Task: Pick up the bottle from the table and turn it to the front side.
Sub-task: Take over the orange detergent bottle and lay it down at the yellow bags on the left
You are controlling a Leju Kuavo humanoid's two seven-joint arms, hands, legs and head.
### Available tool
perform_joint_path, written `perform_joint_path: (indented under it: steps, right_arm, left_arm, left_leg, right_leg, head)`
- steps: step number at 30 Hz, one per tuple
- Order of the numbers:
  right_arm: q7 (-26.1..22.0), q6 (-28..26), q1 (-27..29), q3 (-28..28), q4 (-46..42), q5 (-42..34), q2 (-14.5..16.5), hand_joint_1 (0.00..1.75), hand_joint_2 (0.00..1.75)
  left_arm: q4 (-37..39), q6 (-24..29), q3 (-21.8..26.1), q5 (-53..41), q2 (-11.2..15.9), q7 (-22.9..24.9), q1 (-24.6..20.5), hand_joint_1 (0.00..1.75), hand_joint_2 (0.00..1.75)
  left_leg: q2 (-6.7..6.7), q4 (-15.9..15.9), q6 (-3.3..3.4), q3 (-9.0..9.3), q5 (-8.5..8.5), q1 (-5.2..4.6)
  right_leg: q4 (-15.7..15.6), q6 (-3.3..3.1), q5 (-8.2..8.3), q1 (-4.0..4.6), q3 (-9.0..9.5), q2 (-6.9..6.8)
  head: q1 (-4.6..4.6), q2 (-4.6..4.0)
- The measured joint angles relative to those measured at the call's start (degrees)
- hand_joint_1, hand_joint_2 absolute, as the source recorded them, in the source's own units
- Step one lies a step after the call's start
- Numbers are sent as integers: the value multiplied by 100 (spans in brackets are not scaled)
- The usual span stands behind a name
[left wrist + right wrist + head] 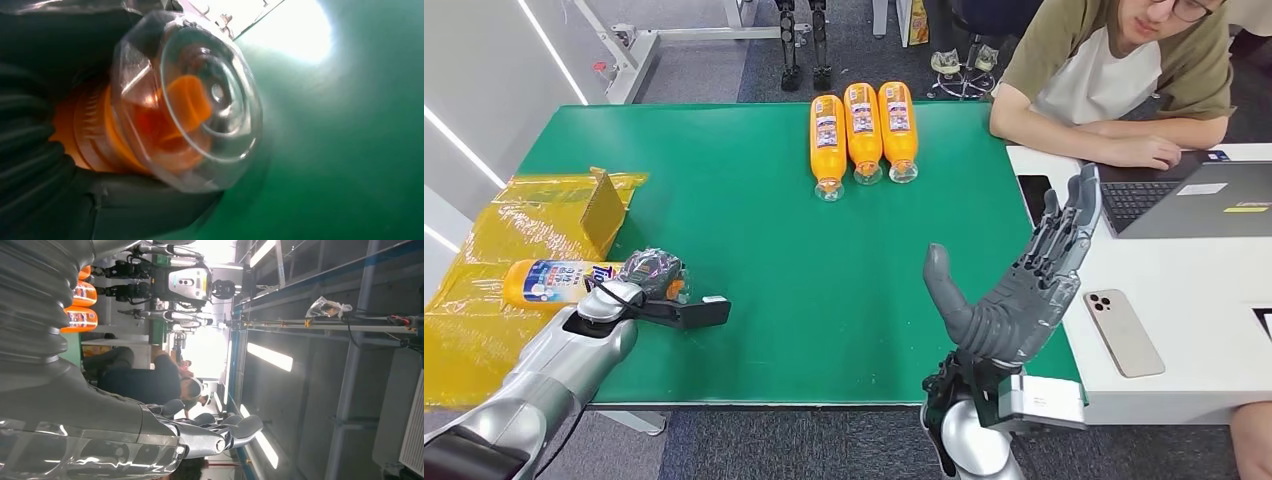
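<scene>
Left robot hand around bottle — cap end visible.

Green desk stretched across the head view, with three orange bottles laid side by side near its far edge, caps pointing toward the robot. Along the left end, crumpled yellow plastic sheeting draped, a cardboard flap on it. One more bottle lay on its side at the sheeting's edge. Adjoined on the right by a white desk bearing a laptop and a phone.
</scene>
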Motion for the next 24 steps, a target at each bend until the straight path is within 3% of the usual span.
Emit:
perform_joint_path:
  steps: [24]
  right_arm:
    - [69,0,1,0,-26,20,-2,0,175]
  left_arm:
    - [1,-127,0,-7,3,-128,11,170,175]
  left_leg:
    - [-1,-2,-2,6,-1,0]
  right_leg:
    - [1,0,0,0,5,-1]
  head:
    - [-1,0]
